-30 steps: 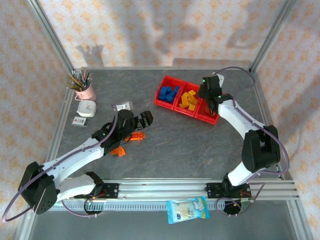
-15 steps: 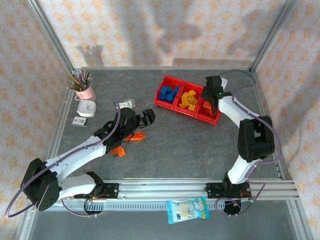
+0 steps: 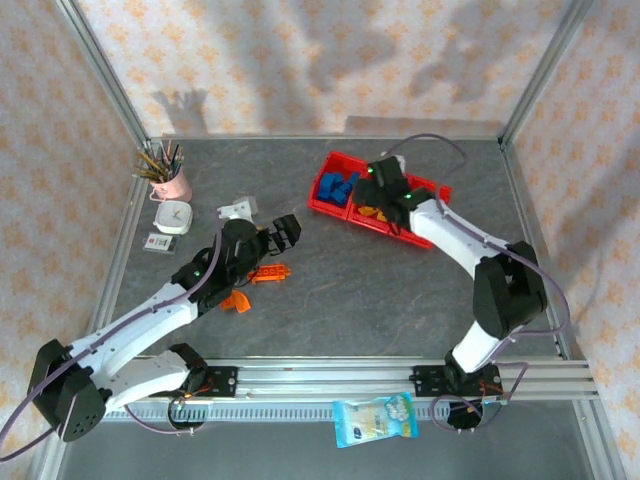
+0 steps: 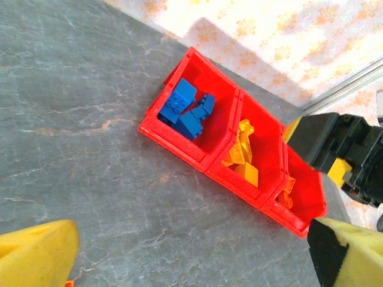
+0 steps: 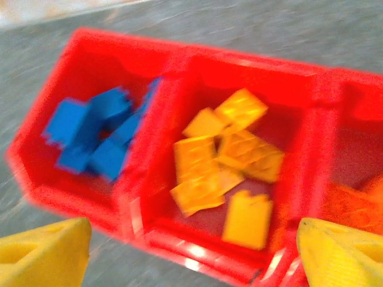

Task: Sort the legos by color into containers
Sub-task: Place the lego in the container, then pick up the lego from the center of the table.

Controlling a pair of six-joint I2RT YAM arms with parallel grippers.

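Observation:
The red containers (image 3: 330, 205) stand at the back middle of the table. Blue legos (image 4: 188, 110) lie in the left bin, yellow legos (image 5: 227, 161) in the middle bin, and orange ones (image 4: 288, 190) in the right bin. A long orange lego (image 3: 270, 272) and an arched orange lego (image 3: 236, 300) lie on the table beside my left arm. My left gripper (image 3: 283, 232) hangs open and empty over bare table, left of the bins. My right gripper (image 3: 384, 190) hovers open and empty above the middle bin; its wrist view is blurred.
A pink cup of brushes (image 3: 172, 182), a white box (image 3: 173, 216) and a small card (image 3: 157, 243) sit at the back left. A snack packet (image 3: 375, 418) lies beyond the front rail. Metal frame posts edge the table.
My right gripper has swung left from the right bin to above the middle bin. My left gripper has shifted slightly back and left, away from the orange legos.

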